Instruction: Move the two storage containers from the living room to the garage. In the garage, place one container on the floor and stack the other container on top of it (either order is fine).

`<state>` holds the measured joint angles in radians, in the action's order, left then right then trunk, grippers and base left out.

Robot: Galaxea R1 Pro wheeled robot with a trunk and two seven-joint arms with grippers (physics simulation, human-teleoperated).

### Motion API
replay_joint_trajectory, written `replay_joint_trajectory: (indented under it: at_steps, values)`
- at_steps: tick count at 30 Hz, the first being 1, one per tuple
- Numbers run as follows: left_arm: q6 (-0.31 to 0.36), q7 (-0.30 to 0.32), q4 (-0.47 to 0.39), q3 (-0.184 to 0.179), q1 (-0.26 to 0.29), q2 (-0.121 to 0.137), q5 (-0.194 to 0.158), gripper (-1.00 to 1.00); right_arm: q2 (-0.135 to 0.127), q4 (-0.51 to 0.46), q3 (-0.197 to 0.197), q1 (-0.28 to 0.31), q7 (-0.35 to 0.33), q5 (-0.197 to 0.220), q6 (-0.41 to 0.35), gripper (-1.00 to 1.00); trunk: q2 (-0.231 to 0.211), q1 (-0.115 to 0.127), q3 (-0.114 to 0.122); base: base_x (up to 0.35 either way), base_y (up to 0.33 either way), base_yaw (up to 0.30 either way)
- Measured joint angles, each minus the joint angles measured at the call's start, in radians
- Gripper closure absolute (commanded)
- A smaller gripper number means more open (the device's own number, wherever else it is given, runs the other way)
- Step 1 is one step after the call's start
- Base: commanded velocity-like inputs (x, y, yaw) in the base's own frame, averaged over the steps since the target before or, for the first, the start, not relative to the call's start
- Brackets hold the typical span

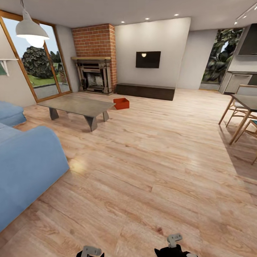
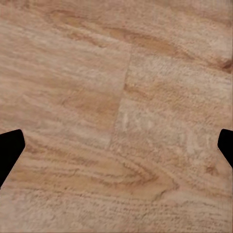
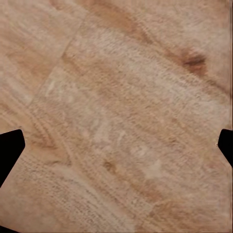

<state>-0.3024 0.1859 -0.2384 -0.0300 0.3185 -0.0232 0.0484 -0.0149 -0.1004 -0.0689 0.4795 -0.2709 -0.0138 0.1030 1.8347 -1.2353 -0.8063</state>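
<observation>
Both grippers are hanging over bare wood-plank floor [image 1: 150, 160]: the left gripper [image 2: 116, 145] and right gripper [image 3: 116, 145] are each showing dark fingertips spread wide at opposite frame edges, holding nothing. One storage container [image 1: 121, 103] is sitting on the floor in the upper-centre of the head view, just beside the right end of the low grey surface [image 1: 76, 106], before the brick fireplace [image 1: 94, 76]. Its long axis is too small to tell.

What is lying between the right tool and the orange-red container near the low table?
In the head view, bare wood-plank floor separates the right tool from the container; the low table stands aside.
</observation>
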Motion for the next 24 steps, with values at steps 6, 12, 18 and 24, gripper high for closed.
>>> replay_joint_trajectory:
  at_steps: [6, 12, 18, 24]
  values:
    - [0.000, 0.000, 0.000, 0.000, 0.000, 0.000, 0.000, -1.00, 0.000, 0.000, 0.000, 0.000, 0.000, 0.000, 0.000, -1.00, 0.000, 0.000, 0.000, 0.344, -0.157, 0.000]
    - [0.000, 0.000, 0.000, 0.000, 0.000, 0.000, 0.000, -1.00, 0.000, 0.000, 0.000, 0.000, 0.000, 0.000, 0.000, -1.00, 0.000, 0.000, 0.000, 0.344, -0.161, 0.000]
    - [0.000, 0.000, 0.000, 0.000, 0.000, 0.000, 0.000, -1.00, 0.000, 0.000, 0.000, 0.000, 0.000, 0.000, 0.000, -1.00, 0.000, 0.000, 0.000, 0.344, -0.162, 0.000]
    - [0.000, 0.000, 0.000, 0.000, 0.000, 0.000, 0.000, -1.00, 0.000, 0.000, 0.000, 0.000, 0.000, 0.000, 0.000, -1.00, 0.000, 0.000, 0.000, 0.344, -0.162, 0.000]
